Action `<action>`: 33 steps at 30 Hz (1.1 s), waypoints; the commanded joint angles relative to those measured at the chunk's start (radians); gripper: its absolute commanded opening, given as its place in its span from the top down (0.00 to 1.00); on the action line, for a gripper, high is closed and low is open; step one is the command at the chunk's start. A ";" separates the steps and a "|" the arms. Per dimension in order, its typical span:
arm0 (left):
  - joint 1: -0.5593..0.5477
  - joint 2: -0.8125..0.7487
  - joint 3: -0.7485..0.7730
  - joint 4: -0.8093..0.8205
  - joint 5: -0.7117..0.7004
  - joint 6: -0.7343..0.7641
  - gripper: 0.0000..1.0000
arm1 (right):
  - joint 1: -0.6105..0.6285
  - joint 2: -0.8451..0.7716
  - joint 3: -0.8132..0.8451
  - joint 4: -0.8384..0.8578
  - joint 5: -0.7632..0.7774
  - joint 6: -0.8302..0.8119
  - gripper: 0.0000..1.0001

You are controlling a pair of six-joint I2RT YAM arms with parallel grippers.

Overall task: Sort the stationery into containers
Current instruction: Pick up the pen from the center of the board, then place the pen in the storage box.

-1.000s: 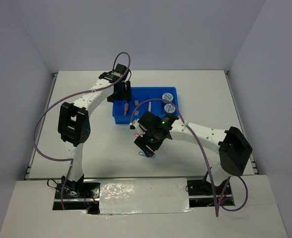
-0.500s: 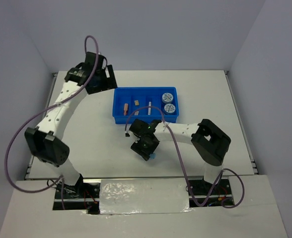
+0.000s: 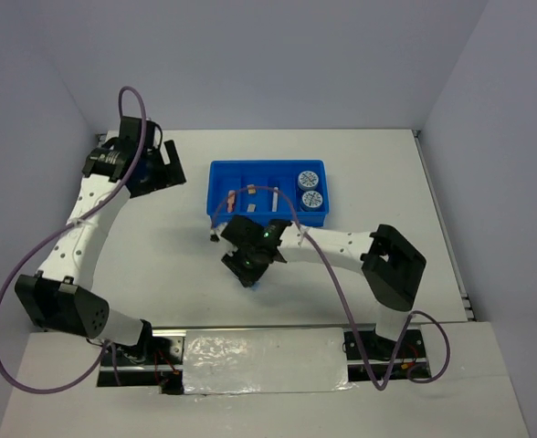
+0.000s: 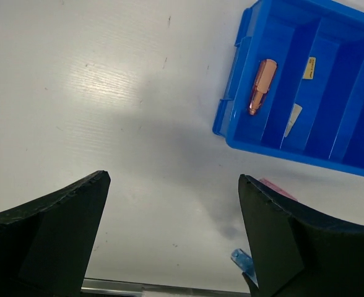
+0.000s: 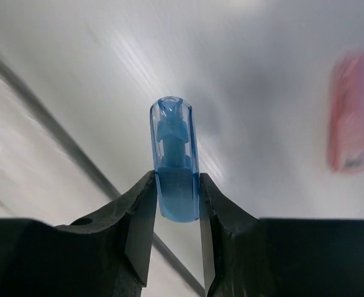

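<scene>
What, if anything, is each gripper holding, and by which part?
The right gripper pinches the blue capsule by one end; the left gripper is open and holds nothing.

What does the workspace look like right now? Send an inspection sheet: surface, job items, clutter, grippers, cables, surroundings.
Surface: white table, evenly lit.
Job's things: blue tray holds an orange capsule, tan block, whitish block, pen and two discs; pink capsule lies on the table outside the tray.
Clutter: nothing seen.
Grippers: left gripper open and empty, above the table beside the tray; right gripper shut on the blue capsule.
Cables: purple cables loop along both arms; one loop crosses over the tray in the top view.
Surroundings: plain walls on three sides.
</scene>
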 commanded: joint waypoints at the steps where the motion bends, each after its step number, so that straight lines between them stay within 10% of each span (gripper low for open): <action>1: 0.013 -0.110 -0.023 0.017 -0.017 -0.003 0.02 | -0.057 -0.069 0.269 0.082 -0.046 0.140 0.81; 10: 0.016 -0.158 -0.060 -0.003 0.053 0.049 0.01 | -0.254 0.386 0.966 -0.170 0.063 0.396 0.77; 19: 0.016 -0.236 -0.109 -0.049 0.101 0.094 0.01 | -0.344 0.452 0.931 -0.045 -0.031 0.372 0.71; 23: 0.014 -0.274 -0.169 -0.034 0.170 0.054 0.01 | -0.352 0.459 0.923 -0.036 -0.046 0.370 0.40; 33: -0.192 -0.276 -0.307 0.029 0.046 -0.309 0.01 | -0.429 0.182 0.791 -0.130 0.055 0.347 0.27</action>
